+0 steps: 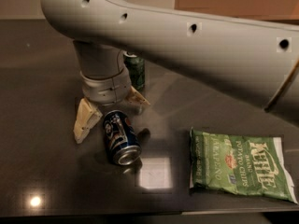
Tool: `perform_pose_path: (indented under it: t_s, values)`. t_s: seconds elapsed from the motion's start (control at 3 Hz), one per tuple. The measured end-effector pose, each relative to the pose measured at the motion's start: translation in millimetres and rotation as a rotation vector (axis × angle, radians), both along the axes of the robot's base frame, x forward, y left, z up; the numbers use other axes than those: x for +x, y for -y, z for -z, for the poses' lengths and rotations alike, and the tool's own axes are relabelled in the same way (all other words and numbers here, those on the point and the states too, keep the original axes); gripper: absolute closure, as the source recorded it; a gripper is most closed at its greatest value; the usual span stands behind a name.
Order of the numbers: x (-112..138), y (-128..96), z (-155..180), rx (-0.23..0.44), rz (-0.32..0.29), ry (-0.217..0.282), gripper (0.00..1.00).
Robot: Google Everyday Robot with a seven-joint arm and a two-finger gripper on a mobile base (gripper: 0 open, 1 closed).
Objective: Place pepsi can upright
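Well, the job on this dark table (42, 171) is to stand up the pepsi can (121, 136), which lies on its side with one silver end turned toward the camera and the other tucked under my wrist. To do it well, I judge I should close across the can's body near its middle, not on a rim, and squarely enough that it cannot roll out. Then I should lift, tip it until a silver end faces down, and set it on the bare patch where it lies. The chips bag (240, 164), well apart to the can's right in the view, looks like no obstacle. The green can (135, 71), upright just behind the pepsi can, is nearer, so I would keep the swing away from it. My arm (196, 45) stretches across the top of the view above the can and bends down into a wrist (100, 78) standing nearly vertical just behind it. The gripper (112, 119) hangs low over the can's far end. My fingers (85, 120) are spread apart, one left of the can and one behind its right side, clamped on nothing.
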State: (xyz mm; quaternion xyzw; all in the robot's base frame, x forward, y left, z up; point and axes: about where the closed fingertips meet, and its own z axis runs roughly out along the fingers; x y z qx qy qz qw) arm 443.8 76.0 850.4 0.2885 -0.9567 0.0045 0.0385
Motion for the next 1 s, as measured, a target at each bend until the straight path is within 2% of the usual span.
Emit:
perform_pose_path:
  t_s: [0.33, 1.0]
  values:
    - [-6.4, 2.4, 4.1, -0.003, 0.014, -0.004, 0.18]
    - [-12.3, 2.3, 3.6, 0.024, 0.018, -0.006, 0.65]
